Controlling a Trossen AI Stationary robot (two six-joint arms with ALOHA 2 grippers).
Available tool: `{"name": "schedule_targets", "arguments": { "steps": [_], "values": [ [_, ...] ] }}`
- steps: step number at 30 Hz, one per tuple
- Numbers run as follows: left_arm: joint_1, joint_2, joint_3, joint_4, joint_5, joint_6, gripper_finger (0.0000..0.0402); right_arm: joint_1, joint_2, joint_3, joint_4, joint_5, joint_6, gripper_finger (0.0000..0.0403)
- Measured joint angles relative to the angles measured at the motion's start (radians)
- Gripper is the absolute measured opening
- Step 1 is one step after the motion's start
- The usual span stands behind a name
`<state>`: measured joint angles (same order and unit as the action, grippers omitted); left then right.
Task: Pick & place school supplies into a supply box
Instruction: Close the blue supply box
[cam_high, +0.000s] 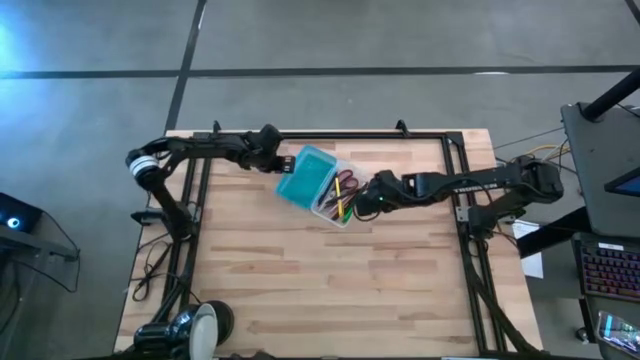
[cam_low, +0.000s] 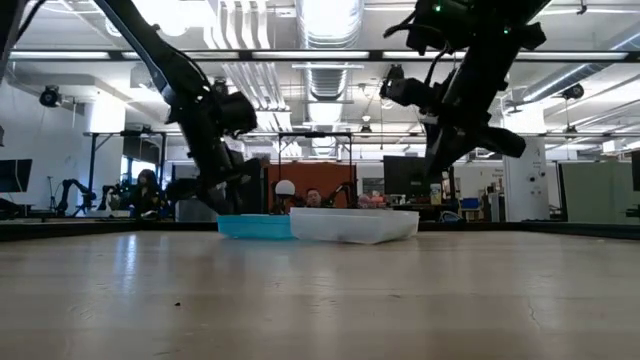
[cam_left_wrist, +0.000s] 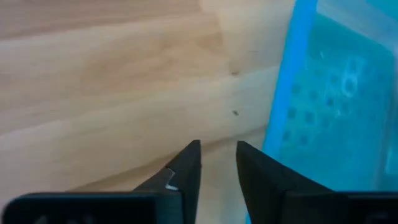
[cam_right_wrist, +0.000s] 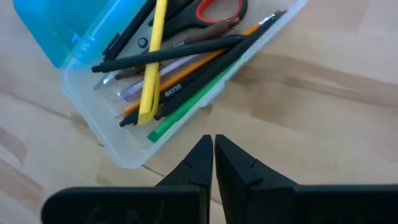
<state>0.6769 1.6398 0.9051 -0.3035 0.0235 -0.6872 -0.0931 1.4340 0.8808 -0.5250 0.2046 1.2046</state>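
The supply box lies open at the table's far middle. Its teal half (cam_high: 305, 175) is toward the far left and its clear half (cam_high: 338, 200) toward the near right. In the clear half lie the red-handled scissors (cam_right_wrist: 219, 9) and several pens and pencils: a yellow one (cam_right_wrist: 151, 62), a green one (cam_right_wrist: 186, 109), an orange one and dark ones. My left gripper (cam_high: 283, 163) is at the teal half's far-left edge (cam_left_wrist: 283, 93), low, its fingers (cam_left_wrist: 217, 152) a narrow gap apart. My right gripper (cam_right_wrist: 213, 143) is shut and empty, raised (cam_low: 480, 140) just near-right of the clear half. My left gripper's one finger (cam_left_wrist: 261, 174) stands right beside the teal half's edge (cam_left_wrist: 273, 143), its outer side toward it. I cannot tell whether it touches. Nothing is between the fingers.
Black frame rails (cam_high: 195, 200) run along the table's left, far and right sides. A round black and white object (cam_high: 205, 325) sits at the near left corner. People and equipment show in the room behind the table (cam_low: 315, 197). Bare wood lies toward the near edge (cam_high: 330, 290).
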Motion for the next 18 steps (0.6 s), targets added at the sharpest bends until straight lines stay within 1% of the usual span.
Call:
{"name": "schedule_targets", "arguments": {
  "steps": [2,7,9,15,18],
  "values": [
    [0.0,0.026,0.031,-0.009,0.023,0.01,0.0065,-0.013,0.009,0.001,0.009,-0.012,-0.031,0.0011],
    [-0.003,0.072,0.09,-0.075,0.029,0.035,0.0008,-0.047,0.04,-0.005,0.026,-0.054,-0.102,0.0011],
    [-0.003,0.08,0.105,-0.093,0.031,0.042,0.0004,-0.055,0.047,-0.016,0.045,-0.073,-0.113,0.0011],
    [-0.003,0.086,0.104,-0.11,0.037,0.059,0.0002,-0.066,0.069,-0.05,0.067,-0.083,-0.135,0.0011],
    [-0.002,0.086,0.104,-0.126,-0.009,0.073,0.0002,-0.069,0.074,-0.064,0.106,-0.093,-0.135,0.0011]
  ]
}}
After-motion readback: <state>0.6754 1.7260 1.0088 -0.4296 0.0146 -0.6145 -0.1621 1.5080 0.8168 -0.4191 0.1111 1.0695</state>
